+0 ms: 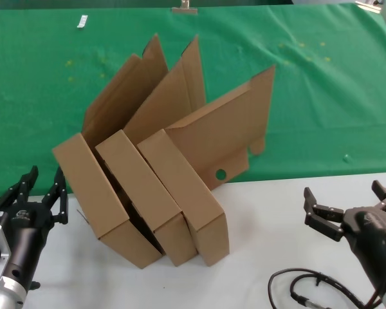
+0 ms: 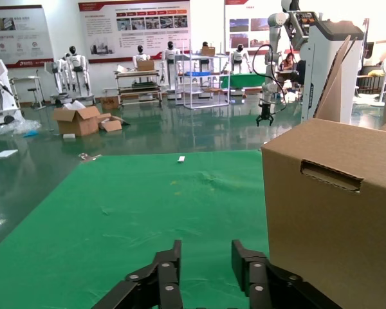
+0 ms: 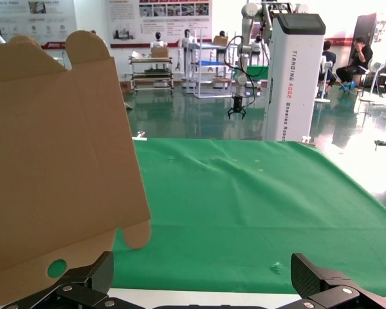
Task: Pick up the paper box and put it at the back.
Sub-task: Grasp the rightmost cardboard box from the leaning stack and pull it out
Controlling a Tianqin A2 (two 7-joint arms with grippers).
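Note:
Three alike brown paper boxes lean side by side with lids raised, straddling the white tabletop (image 1: 270, 219) and the green cloth at the back (image 1: 321, 96): a left one (image 1: 93, 193), a middle one (image 1: 141, 193) and a right one (image 1: 188, 193). I cannot tell which is the task's. My left gripper (image 1: 46, 175) is closing beside the left box, whose wall (image 2: 334, 219) fills the side of the left wrist view next to the gripper (image 2: 206, 248). My right gripper (image 1: 342, 190) is open, well apart from the right box. Its wrist view shows that gripper (image 3: 202, 264) and the box's lid (image 3: 58, 161).
A black cable (image 1: 309, 290) loops on the tabletop near the right arm. A small white object (image 1: 82, 21) lies on the far left of the cloth. Green cloth (image 3: 244, 193) stretches flat behind and to the right of the boxes.

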